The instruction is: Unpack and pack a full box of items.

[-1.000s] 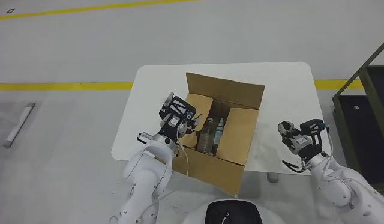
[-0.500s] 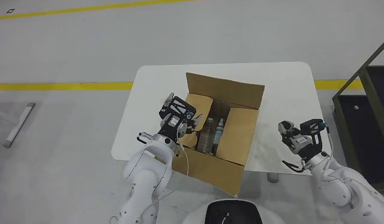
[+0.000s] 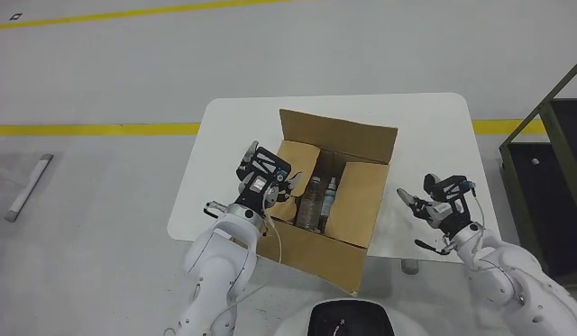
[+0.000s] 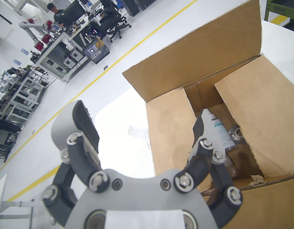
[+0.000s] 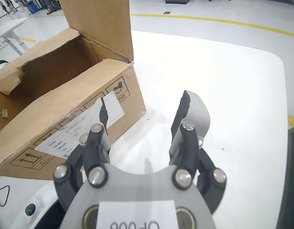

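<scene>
Here, the open cardboard box sat mid-bench, its far flap upright, with two bottles lying inside. The left gripper hung over the box's left rim, jaws wide apart and empty. The right gripper was moving toward the box's right wall, jaws likewise parted on nothing. Unpacking looked barely begun. A clean first lift would likely mean lowering the left jaws straight down between the box's side flaps, straddling one bottle across its width and closing firmly before rising, clear of the cardboard edges.
</scene>
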{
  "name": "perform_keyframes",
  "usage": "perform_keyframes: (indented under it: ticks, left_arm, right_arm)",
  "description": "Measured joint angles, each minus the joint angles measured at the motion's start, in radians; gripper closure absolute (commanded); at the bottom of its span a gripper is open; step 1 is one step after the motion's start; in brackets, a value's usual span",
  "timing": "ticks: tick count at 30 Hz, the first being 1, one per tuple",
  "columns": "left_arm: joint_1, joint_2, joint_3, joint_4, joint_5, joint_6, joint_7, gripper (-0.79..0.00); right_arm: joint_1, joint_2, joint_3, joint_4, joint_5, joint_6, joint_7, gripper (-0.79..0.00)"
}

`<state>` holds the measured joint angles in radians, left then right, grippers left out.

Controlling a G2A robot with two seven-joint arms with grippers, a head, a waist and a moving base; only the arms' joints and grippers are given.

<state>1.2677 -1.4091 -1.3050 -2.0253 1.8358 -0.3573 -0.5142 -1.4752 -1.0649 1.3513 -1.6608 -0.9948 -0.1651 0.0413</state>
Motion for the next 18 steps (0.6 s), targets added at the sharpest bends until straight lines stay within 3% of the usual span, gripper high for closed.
perform_keyframes:
  ticks: [7, 18]
  left_arm:
    - [0.000, 0.000, 0.000, 0.000, 0.000, 0.000, 0.000, -0.785]
    - [0.000, 0.000, 0.000, 0.000, 0.000, 0.000, 0.000, -0.785]
  right_arm:
    - [0.128, -0.027, -0.105, 0.108, -0.022, 0.026, 0.021, 0.000]
    - [0.319, -0.062, -0.205, 0.263, -0.036, -0.016, 0.049, 0.000]
